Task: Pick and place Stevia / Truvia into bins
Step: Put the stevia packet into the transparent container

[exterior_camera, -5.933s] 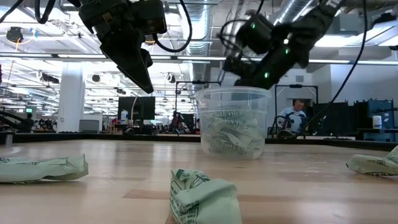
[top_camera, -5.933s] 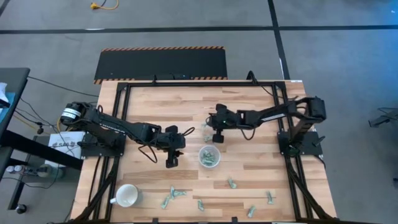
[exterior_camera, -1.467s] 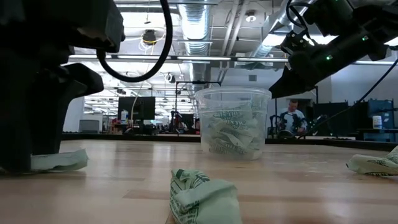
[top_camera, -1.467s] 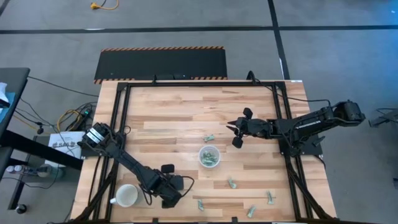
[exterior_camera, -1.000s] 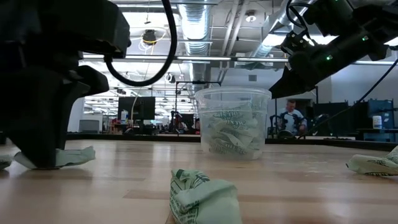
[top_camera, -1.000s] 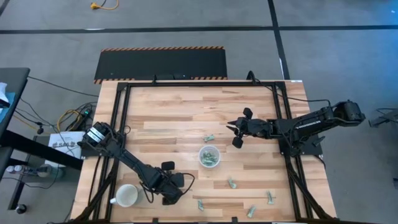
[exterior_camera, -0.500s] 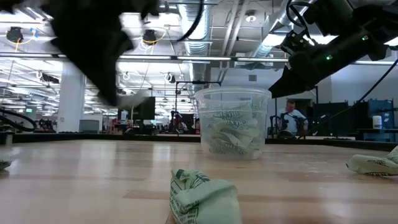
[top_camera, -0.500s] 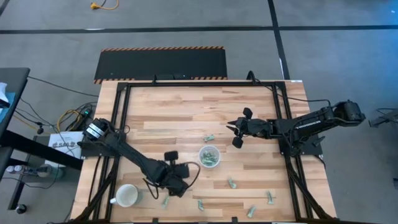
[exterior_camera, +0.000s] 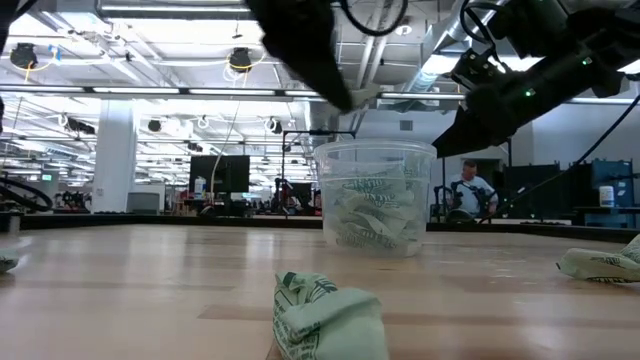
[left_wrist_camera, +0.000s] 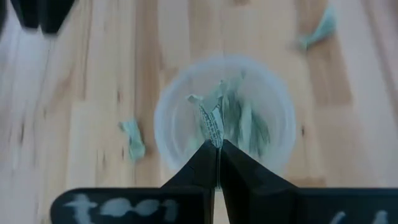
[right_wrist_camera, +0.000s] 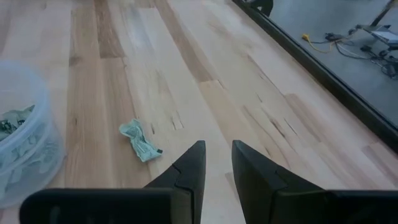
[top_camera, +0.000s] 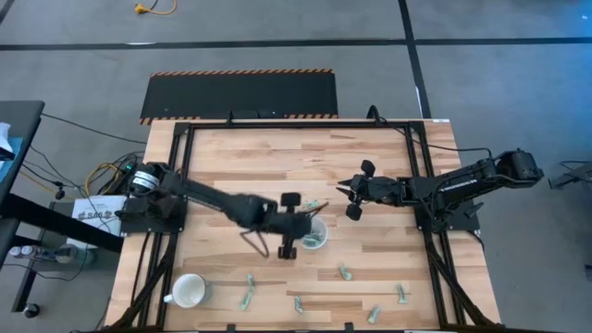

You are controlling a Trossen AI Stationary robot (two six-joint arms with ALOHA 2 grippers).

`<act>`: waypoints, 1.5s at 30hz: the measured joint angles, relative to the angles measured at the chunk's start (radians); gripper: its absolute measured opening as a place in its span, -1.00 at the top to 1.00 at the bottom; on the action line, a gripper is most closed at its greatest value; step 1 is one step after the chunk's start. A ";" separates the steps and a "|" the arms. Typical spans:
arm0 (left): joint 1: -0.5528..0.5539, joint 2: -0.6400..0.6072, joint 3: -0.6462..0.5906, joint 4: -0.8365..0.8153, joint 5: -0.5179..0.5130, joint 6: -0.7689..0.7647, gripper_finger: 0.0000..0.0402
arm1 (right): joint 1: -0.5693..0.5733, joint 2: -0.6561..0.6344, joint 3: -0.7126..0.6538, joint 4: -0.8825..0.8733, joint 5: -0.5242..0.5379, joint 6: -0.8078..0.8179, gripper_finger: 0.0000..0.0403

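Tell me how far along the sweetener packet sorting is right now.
Done: several packets already lie in the clear cup. In hand: the left pincer is shut on one packet above the cup. Left: loose packets remain on the table; the right pincer waits, holding nothing.

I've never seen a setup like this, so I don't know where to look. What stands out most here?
Probably the left claw, pinched shut on a small green packet and held right over the clear cup near the middle of the wooden table; that cup already has packets in it. The right claw waits above the table, beyond the cup. More packets lie scattered along the near edge, beside a white mug at the corner.
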 joint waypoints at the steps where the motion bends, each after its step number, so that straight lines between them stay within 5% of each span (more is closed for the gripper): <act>1: 0.016 0.000 0.000 0.028 0.024 0.021 1.00 | 0.000 0.000 0.000 -0.001 -0.009 -0.012 0.65; 7: 0.074 0.000 -0.004 0.067 0.180 0.093 1.00 | 0.001 0.000 0.000 -0.003 -0.233 -0.114 0.65; 14: 0.104 0.003 -0.032 0.090 0.195 0.095 1.00 | 0.001 0.000 0.000 0.000 -0.473 -0.125 0.65; 26: 0.107 0.003 -0.033 0.113 0.201 0.094 0.98 | 0.000 0.000 0.000 0.001 -0.474 -0.046 0.65; 38: 0.107 0.003 -0.005 0.091 0.148 0.007 0.58 | 0.000 0.000 0.000 0.001 -0.470 -0.043 0.65; 45: 0.049 0.002 0.114 -0.132 0.156 -0.101 0.58 | 0.002 0.000 0.000 0.001 -0.471 -0.044 0.65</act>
